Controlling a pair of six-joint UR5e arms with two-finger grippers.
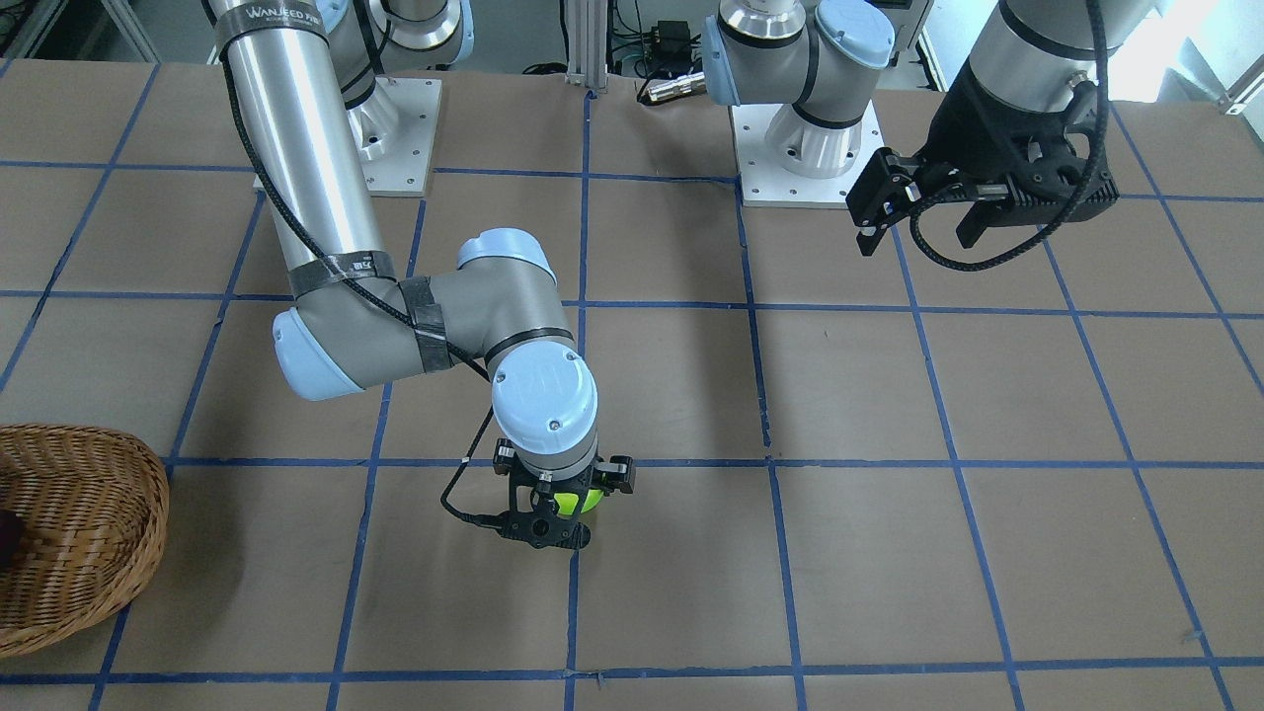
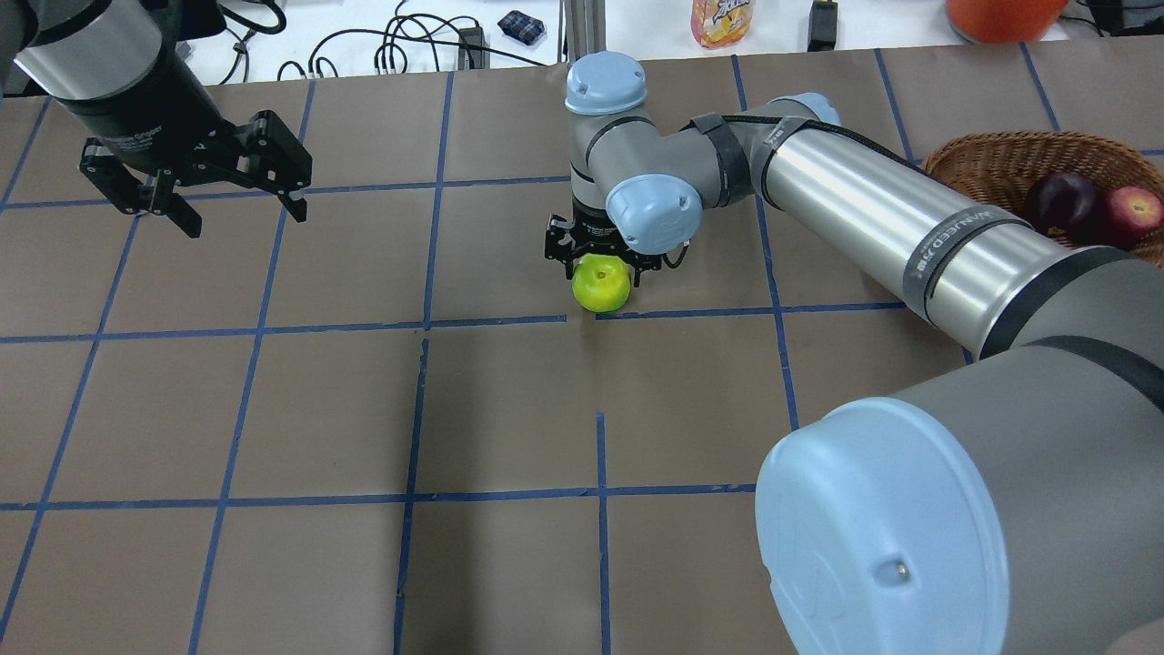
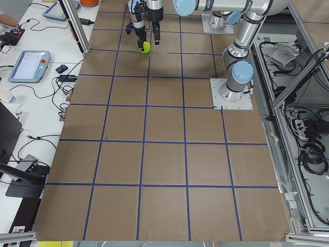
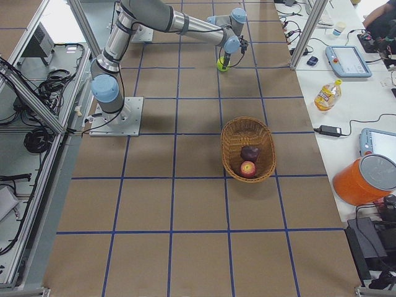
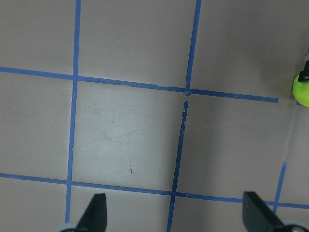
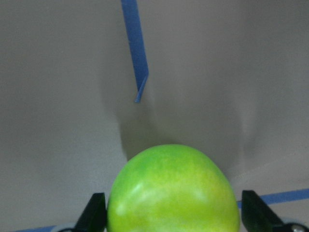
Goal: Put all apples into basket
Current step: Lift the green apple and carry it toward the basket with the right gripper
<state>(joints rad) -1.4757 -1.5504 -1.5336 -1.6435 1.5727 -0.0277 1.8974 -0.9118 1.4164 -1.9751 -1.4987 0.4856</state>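
The lime green apple (image 2: 600, 284) rests on the brown table near its middle. My right gripper (image 2: 600, 268) is down over it, jaws open, one finger (image 6: 96, 212) on each side of the apple (image 6: 174, 193). The wicker basket (image 2: 991, 159) stands to the right, by my right arm. It holds the dark maroon apple (image 2: 1059, 202) and the red apple (image 2: 1132, 214). My left gripper (image 2: 195, 205) hangs open and empty above the table's far left. In its wrist view the green apple (image 5: 301, 90) shows at the right edge.
The arm bases (image 1: 810, 148) are bolted at the robot's edge of the table. A juice bottle (image 2: 723, 20), an orange container (image 2: 1000, 14) and cables lie on the white bench beyond the far edge. Blue tape lines grid the brown table top (image 2: 509, 409).
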